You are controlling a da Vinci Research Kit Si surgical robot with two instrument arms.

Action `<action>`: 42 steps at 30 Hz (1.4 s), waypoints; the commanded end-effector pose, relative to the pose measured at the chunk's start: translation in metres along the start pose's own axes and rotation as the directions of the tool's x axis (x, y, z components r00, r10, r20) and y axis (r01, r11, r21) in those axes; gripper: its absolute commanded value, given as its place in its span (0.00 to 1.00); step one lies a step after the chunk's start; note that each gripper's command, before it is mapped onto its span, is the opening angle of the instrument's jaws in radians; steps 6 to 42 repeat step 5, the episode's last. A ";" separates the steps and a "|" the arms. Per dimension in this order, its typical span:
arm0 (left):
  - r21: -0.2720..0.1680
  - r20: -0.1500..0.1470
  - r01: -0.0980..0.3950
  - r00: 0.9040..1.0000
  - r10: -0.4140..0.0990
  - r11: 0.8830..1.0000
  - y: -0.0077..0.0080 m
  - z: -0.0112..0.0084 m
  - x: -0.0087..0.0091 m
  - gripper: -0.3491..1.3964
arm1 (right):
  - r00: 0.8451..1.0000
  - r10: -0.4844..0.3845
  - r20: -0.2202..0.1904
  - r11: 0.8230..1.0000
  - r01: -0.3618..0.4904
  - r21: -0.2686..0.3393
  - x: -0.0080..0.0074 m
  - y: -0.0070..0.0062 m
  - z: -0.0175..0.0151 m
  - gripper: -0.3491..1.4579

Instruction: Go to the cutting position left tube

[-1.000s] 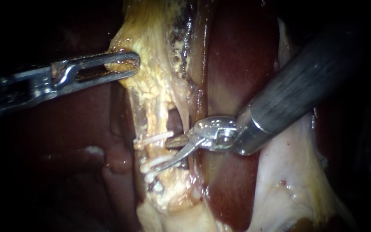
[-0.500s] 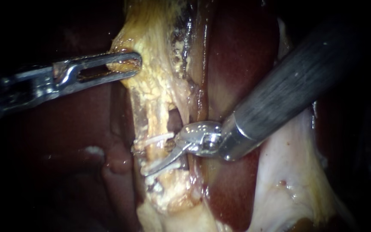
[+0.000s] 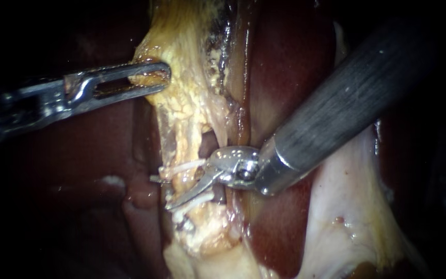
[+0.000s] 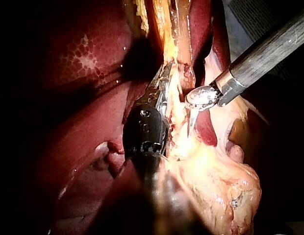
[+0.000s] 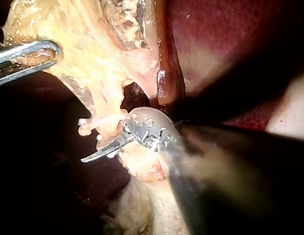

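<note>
The left tube [image 3: 184, 150] is a pale strand running down from the yellow tissue [image 3: 181, 93], with two white clips, an upper [image 3: 184, 167] and a lower [image 3: 196, 200]. My right instrument [image 3: 162, 192] comes in from the upper right, its thin blades open astride the tube between the clips. One blade tip shows past the tube's far side. In the right wrist view the front blade [image 5: 100, 152] lies just under the upper clip [image 5: 90, 122]. My left instrument [image 3: 149, 77] is shut on the yellow tissue higher up and holds it taut [image 4: 164, 83].
Dark red liver [image 3: 285, 67] lies behind and on both sides. Pale gallbladder wall [image 3: 347, 206] spreads under the right shaft [image 3: 347, 98]. A small hole [image 3: 210, 144] opens in the tissue just right of the tube. More fatty tissue [image 3: 202, 232] sits below the clips.
My right instrument has slid left, and its open blades have passed from beside the tube to either side of it between the clips. The left instrument and its hold have not moved.
</note>
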 end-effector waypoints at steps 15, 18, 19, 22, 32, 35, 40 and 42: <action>0.001 0.000 0.000 1.000 0.000 1.000 0.0000 0.0000 -0.0001 0.00 | 1.000 0.006 0.001 1.000 -0.006 0.002 0.0000 0.0000 0.0000 0.89; 0.001 0.000 0.000 1.000 0.000 1.000 0.0000 0.0000 -0.0001 0.00 | 1.000 0.006 0.001 1.000 -0.006 0.002 0.0000 0.0000 0.0000 0.89; 0.001 0.000 0.000 1.000 0.000 1.000 0.0000 0.0000 -0.0001 0.00 | 1.000 0.006 0.001 1.000 -0.006 0.002 0.0000 0.0000 0.0000 0.89; 0.001 0.000 0.000 1.000 0.000 1.000 0.0000 0.0000 -0.0001 0.00 | 1.000 0.006 0.001 1.000 -0.006 0.002 0.0000 0.0000 0.0000 0.89; 0.001 0.000 0.000 1.000 0.000 1.000 0.0000 0.0000 -0.0001 0.00 | 1.000 0.006 0.001 1.000 -0.006 0.002 0.0000 0.0000 0.0000 0.89; 0.001 0.000 0.000 1.000 0.000 1.000 0.0000 0.0000 -0.0001 0.00 | 1.000 0.006 0.001 1.000 -0.006 0.002 0.0000 0.0000 0.0000 0.89; 0.001 0.000 0.000 1.000 0.000 1.000 0.0000 0.0000 -0.0001 0.00 | 1.000 0.006 0.001 1.000 -0.006 0.002 0.0000 0.0000 0.0000 0.89; 0.001 0.000 0.000 1.000 0.000 1.000 0.0000 0.0000 -0.0001 0.00 | 1.000 0.006 0.001 1.000 -0.006 0.002 0.0000 0.0000 0.0000 0.89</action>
